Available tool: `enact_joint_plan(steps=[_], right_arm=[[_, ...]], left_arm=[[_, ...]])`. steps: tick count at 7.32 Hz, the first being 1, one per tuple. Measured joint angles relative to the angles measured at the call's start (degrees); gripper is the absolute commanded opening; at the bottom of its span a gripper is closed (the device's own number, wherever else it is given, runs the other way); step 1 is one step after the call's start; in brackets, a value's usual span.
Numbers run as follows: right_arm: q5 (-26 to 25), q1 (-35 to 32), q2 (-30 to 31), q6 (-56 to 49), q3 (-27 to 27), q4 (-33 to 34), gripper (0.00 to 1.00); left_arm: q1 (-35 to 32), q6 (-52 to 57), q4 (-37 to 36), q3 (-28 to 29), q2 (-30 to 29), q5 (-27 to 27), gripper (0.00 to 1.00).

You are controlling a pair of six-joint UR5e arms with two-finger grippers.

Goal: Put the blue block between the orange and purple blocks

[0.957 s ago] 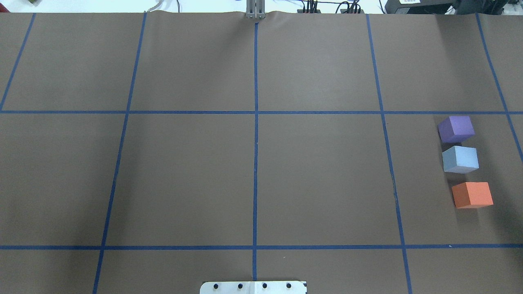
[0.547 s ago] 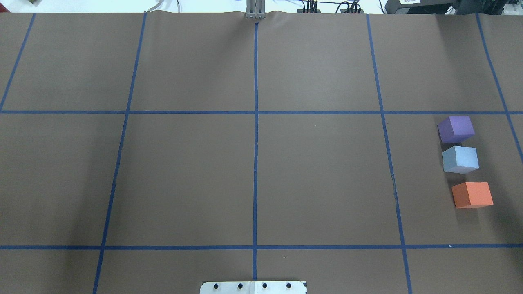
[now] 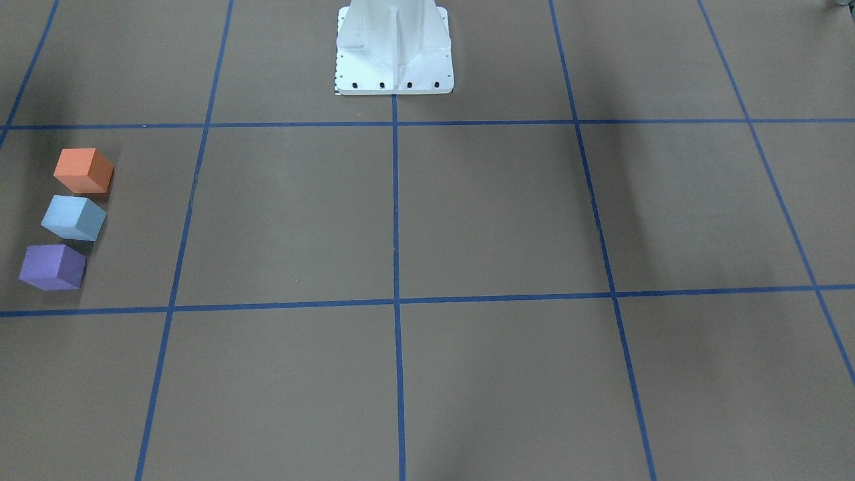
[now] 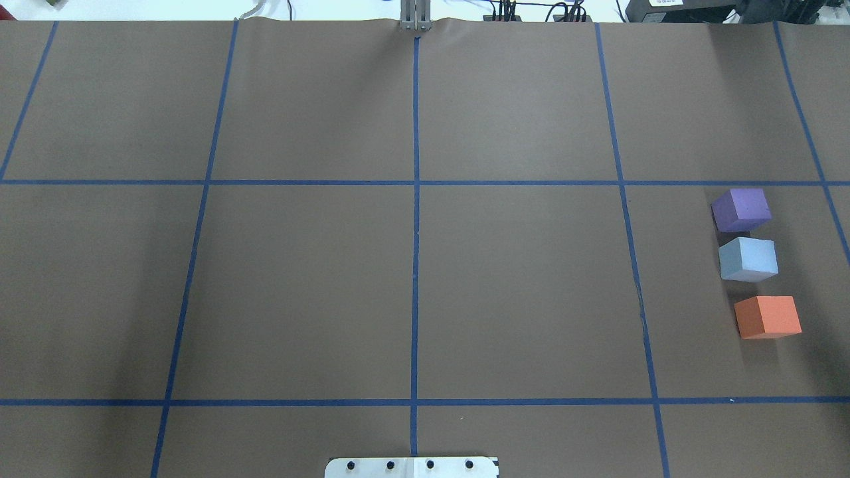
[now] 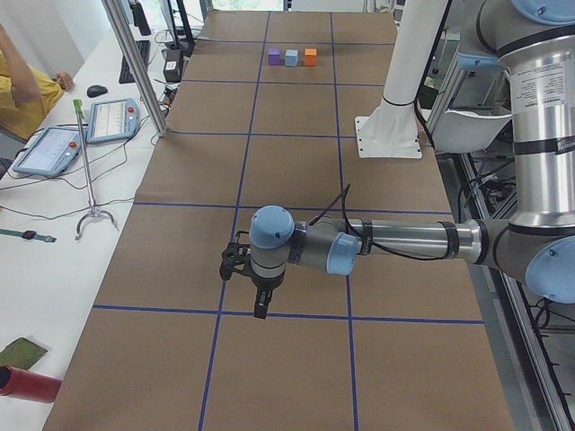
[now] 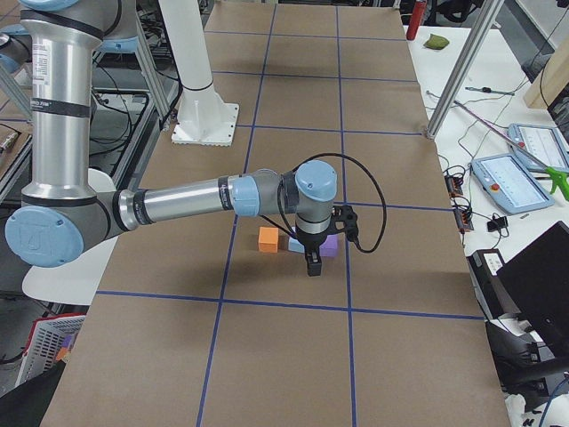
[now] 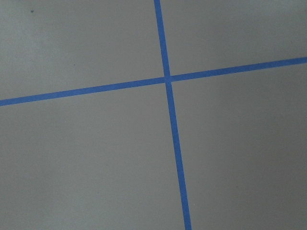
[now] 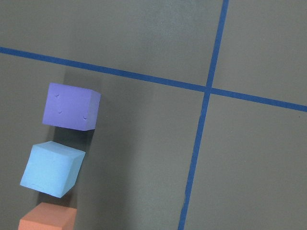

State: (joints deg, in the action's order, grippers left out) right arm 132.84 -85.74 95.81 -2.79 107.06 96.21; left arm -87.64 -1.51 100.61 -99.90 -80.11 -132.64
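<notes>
- Purple block [image 8: 71,106], blue block [image 8: 52,168], orange block [image 4: 768,317]: matt, foam-like (purple face faintly dimpled).
- Table cover [image 4: 299,279]: matt brown paper; tape lines [image 4: 415,265] blue, smooth.
- Base plate [image 3: 394,50]: glossy white metal.

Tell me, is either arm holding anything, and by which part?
Nothing, it seems: the purple block, blue block and orange block sit free on the table; the left gripper and right gripper hang clear of them.
</notes>
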Motion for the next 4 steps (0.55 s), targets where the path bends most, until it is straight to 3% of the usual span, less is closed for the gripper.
enact_joint_plan(steps=[4], right_arm=[[3.5, 0.3, -0.6, 0.0, 0.6, 0.1, 1.0]], left_arm=[[0.0, 0.2, 0.1, 2.8, -1.3, -0.4, 1.0]])
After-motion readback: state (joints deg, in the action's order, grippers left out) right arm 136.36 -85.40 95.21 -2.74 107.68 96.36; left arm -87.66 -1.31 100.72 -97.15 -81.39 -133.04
